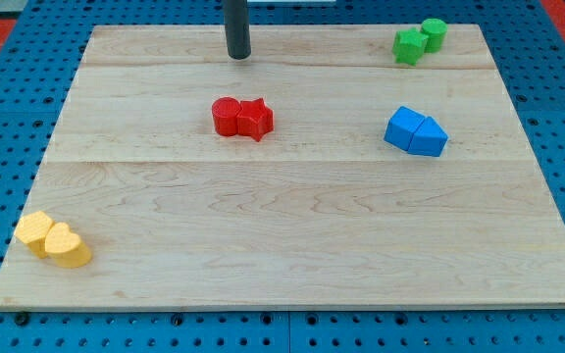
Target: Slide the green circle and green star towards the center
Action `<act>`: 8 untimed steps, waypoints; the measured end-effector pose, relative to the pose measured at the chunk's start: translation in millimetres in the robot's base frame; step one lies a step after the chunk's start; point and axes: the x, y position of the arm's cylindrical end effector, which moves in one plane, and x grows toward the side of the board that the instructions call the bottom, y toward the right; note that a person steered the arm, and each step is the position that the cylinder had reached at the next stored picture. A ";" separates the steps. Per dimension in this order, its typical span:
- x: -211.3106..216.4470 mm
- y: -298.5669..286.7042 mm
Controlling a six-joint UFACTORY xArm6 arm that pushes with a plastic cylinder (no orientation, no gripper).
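The green circle (435, 33) and the green star (410, 45) sit touching each other near the wooden board's top right corner. My tip (237, 55) is at the view's top, left of centre, far to the left of both green blocks and touching no block. It stands behind the red pair.
A red circle (227, 116) and red star (254, 119) touch each other near the board's middle. A blue cube (403, 127) and blue triangle (429, 136) lie at the right. A yellow hexagon (35, 230) and yellow heart (67, 246) lie at the bottom left. The board (282, 226) rests on blue pegboard.
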 end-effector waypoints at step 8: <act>-57.6 337.9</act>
